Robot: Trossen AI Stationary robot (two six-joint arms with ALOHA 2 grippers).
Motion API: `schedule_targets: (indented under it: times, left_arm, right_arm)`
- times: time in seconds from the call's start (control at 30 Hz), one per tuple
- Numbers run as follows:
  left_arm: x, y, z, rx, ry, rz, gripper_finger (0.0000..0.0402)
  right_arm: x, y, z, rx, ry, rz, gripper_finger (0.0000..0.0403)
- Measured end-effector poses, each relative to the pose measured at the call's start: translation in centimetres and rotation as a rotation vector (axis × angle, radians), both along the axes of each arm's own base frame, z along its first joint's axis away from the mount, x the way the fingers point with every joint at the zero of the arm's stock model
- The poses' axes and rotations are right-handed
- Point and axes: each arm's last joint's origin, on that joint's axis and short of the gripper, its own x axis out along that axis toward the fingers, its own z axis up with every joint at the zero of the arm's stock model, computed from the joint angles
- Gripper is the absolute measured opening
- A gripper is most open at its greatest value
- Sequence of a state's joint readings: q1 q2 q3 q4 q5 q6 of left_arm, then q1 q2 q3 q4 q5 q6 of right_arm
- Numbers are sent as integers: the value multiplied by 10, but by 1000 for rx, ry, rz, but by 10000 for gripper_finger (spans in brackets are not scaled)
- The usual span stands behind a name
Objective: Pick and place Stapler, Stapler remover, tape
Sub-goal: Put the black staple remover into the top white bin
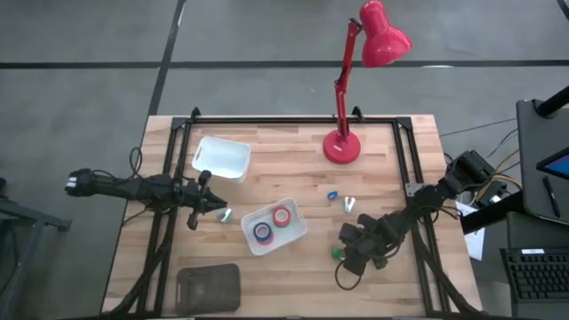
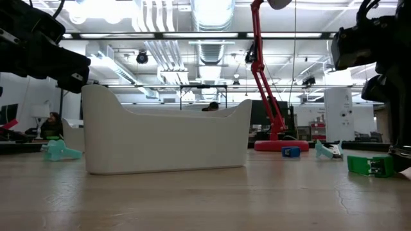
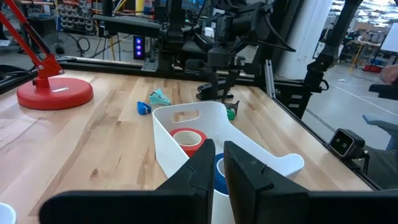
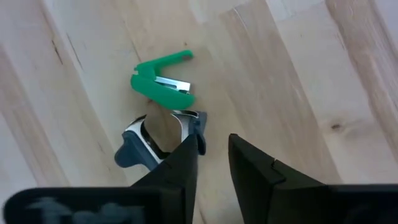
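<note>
the right claw (image 4: 211, 155) angles steeply down at the pale wooden tabletop (image 1: 293, 169), fingers a narrow gap apart, one tip touching a small grey-and-white staple remover (image 4: 146, 146) just beside a green stapler (image 4: 161, 81). the left claw (image 3: 216, 168) hovers level, nearly closed and empty, near the white plastic bin (image 1: 274, 226) holding red tape (image 1: 282, 216) and blue tape (image 1: 262, 232).

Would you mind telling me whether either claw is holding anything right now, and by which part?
Nothing is held: the right claw hovers over a grey staple remover, and the left claw is empty.
</note>
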State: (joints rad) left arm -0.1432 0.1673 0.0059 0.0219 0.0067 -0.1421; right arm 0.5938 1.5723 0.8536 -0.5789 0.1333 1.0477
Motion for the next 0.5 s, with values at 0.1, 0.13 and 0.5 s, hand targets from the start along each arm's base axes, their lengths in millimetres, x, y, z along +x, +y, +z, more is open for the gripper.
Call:
schedule_targets:
  times: [0.1, 0.13, 0.5]
  left_arm:
    - [0, 0, 0, 0, 0, 0, 39]
    - [0, 0, 0, 0, 0, 0, 39]
    - [0, 0, 0, 0, 0, 0, 39]
  right_arm:
    - [1, 1, 0, 11, -6, 7, 57]
    - [1, 1, 0, 12, -8, 9, 48]
    - [7, 4, 4, -9, -81, 100, 9]
